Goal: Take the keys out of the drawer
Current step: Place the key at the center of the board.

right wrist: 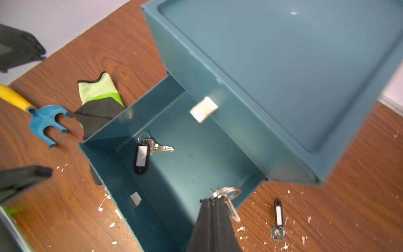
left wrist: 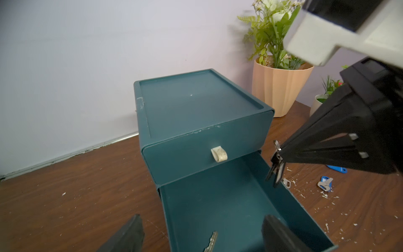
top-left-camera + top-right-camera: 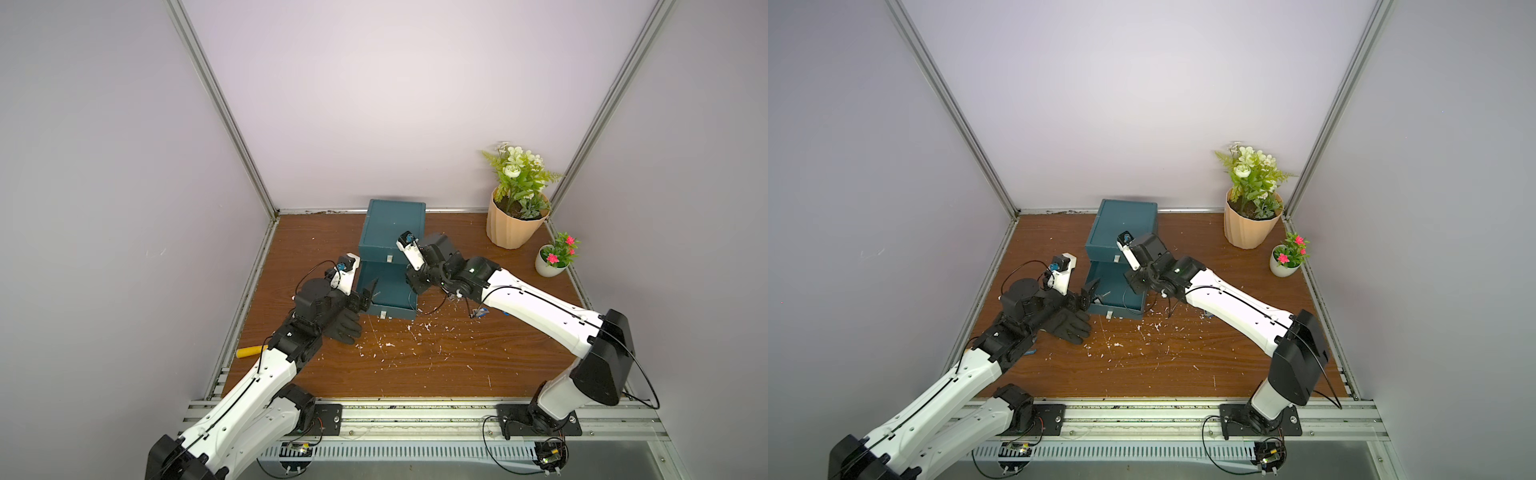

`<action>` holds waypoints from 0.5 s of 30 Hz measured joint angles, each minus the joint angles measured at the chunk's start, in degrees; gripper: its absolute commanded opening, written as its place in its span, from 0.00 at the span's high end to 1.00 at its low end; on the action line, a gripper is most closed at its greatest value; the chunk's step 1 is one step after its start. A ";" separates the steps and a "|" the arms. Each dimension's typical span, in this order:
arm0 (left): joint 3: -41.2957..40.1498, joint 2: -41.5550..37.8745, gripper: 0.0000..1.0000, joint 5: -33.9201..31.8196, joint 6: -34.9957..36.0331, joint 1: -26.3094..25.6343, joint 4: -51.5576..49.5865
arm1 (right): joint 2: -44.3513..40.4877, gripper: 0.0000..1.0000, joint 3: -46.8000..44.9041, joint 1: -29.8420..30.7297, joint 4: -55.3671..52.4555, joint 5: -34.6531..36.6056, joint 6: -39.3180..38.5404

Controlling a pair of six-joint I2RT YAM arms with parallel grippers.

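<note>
**One key left in the drawer:** The left gripper (image 2: 202,217) hovered over the near-left corner of the pulled-out lower drawer (image 2: 292,203), fingers (image 2: 281,233) spread wide and empty. Below the gap between them, flat on the drawer floor, lay the one black-tagged key (image 1: 141,157) not yet taken out. Its silver blade (image 2: 211,241) pointed away from those fingers, along their line of reach. The oblong tag lay crosswise, running from one finger toward the other. That likely favoured a straight drop and a pinch across the narrow blade or ring, not along the tag's length. The left arm was clearly the nearer one. To the right, the right gripper (image 1: 214,199) had its fingers pressed together on a key ring (image 1: 226,193), a key dangling beneath, at the drawer's right-hand wall. Beyond those closed fingers, outside the drawer, loose keys (image 2: 325,183) rested on the wooden table (image 2: 65,196) among white flecks.
</note>
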 measured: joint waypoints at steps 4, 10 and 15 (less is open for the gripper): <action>1.53 3.10 0.12 1.99 1.79 -1.53 1.18 | -4.11 1.00 -5.27 -2.97 0.66 -0.13 1.75; 4.70 9.40 0.11 6.14 4.33 -3.63 2.38 | -8.72 1.00 -12.76 -8.33 0.63 -0.39 4.81; 7.06 13.05 0.11 9.99 4.85 -3.76 2.36 | -9.55 1.00 -18.05 -12.09 0.66 -0.79 7.91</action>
